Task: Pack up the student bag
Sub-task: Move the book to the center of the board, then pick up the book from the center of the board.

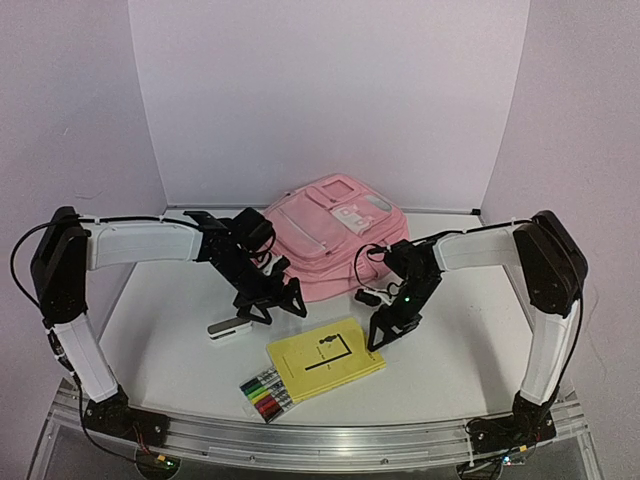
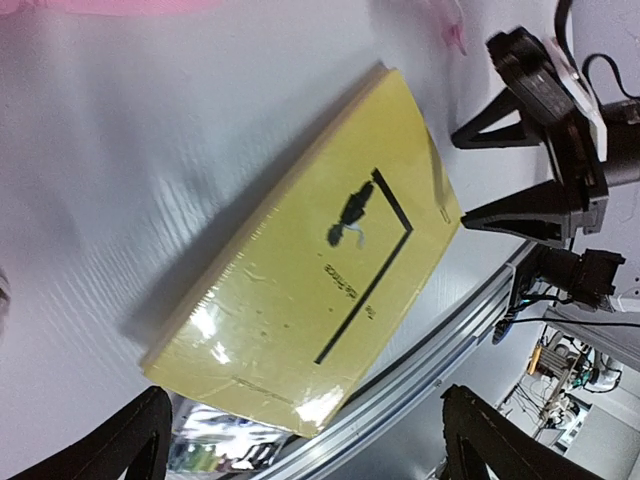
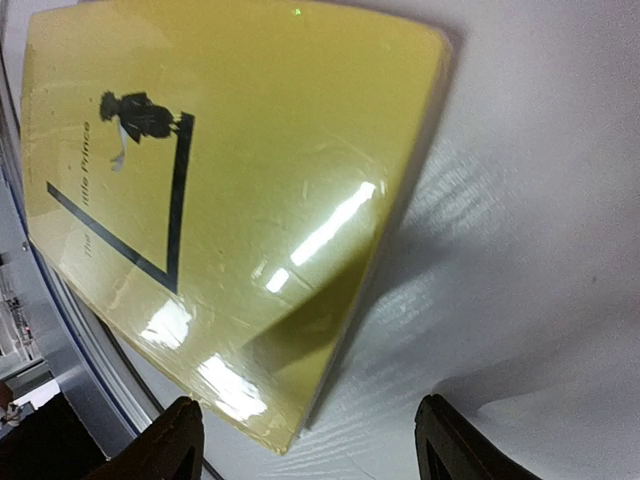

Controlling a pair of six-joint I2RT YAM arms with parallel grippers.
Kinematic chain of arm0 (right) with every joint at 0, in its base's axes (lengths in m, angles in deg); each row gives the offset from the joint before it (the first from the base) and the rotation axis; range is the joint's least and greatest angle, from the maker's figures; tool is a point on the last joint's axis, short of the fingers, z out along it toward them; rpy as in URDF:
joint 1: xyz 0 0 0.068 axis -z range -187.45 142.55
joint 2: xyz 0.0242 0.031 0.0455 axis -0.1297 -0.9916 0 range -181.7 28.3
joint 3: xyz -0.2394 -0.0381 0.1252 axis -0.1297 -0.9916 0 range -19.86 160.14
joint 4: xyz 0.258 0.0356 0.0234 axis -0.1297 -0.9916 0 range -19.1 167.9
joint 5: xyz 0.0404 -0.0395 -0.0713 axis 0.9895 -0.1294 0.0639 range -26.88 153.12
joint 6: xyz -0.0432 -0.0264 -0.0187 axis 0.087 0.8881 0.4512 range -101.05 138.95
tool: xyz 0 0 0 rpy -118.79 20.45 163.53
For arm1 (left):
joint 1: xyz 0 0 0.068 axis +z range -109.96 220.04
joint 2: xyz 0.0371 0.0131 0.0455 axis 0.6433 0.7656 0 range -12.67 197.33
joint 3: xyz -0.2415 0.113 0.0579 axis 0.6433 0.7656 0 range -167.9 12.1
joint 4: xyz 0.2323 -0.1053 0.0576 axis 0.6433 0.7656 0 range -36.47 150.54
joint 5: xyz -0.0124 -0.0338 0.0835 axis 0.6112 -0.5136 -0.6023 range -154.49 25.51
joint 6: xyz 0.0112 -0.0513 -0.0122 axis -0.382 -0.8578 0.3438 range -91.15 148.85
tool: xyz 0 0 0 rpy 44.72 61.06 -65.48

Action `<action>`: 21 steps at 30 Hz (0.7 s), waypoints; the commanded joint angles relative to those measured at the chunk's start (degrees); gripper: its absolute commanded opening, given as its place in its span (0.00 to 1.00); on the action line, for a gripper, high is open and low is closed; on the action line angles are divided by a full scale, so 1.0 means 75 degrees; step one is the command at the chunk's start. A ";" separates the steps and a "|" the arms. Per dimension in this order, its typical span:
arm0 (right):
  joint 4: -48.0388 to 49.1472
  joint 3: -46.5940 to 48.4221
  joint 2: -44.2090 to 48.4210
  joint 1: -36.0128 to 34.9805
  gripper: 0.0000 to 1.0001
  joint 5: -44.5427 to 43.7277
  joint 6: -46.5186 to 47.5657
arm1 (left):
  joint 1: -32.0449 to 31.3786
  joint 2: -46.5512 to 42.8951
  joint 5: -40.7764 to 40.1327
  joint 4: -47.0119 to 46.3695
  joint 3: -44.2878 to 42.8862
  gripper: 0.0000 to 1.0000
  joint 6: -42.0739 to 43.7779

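The student bag (image 1: 335, 235), a soft pink backpack, lies at the back middle of the table; a strip of it shows at the top of the left wrist view (image 2: 100, 5). A yellow book (image 1: 325, 358) lies flat in front of it, also seen in the left wrist view (image 2: 320, 260) and the right wrist view (image 3: 220, 200). My left gripper (image 1: 275, 308) is open and empty above the table left of the book's far edge (image 2: 310, 455). My right gripper (image 1: 388, 335) is open and empty over the book's right edge (image 3: 315, 450).
A pack of coloured markers (image 1: 265, 393) lies at the book's front left, near the table's front rail (image 1: 330, 435). A small white and grey object (image 1: 230, 327) lies left of the book. The right gripper shows in the left wrist view (image 2: 540, 150).
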 commanded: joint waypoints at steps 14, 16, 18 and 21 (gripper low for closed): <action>-0.0521 -0.0141 -0.0771 -0.0006 0.64 0.0118 -0.0185 | 0.0662 0.2396 0.1940 0.0595 -0.1436 0.93 0.2238; -0.0503 -0.0094 -0.0891 -0.0006 0.64 0.0156 -0.0246 | 0.0664 0.2609 0.2066 0.0576 -0.1516 0.94 0.2268; -0.0491 -0.0048 -0.1045 -0.0006 0.63 0.0204 -0.0277 | 0.0666 0.2818 0.2271 0.0551 -0.1579 0.94 0.2313; -0.0458 0.0014 -0.1258 -0.0006 0.62 0.0326 -0.0348 | 0.0662 0.3025 0.2664 0.0373 -0.1636 0.90 0.2342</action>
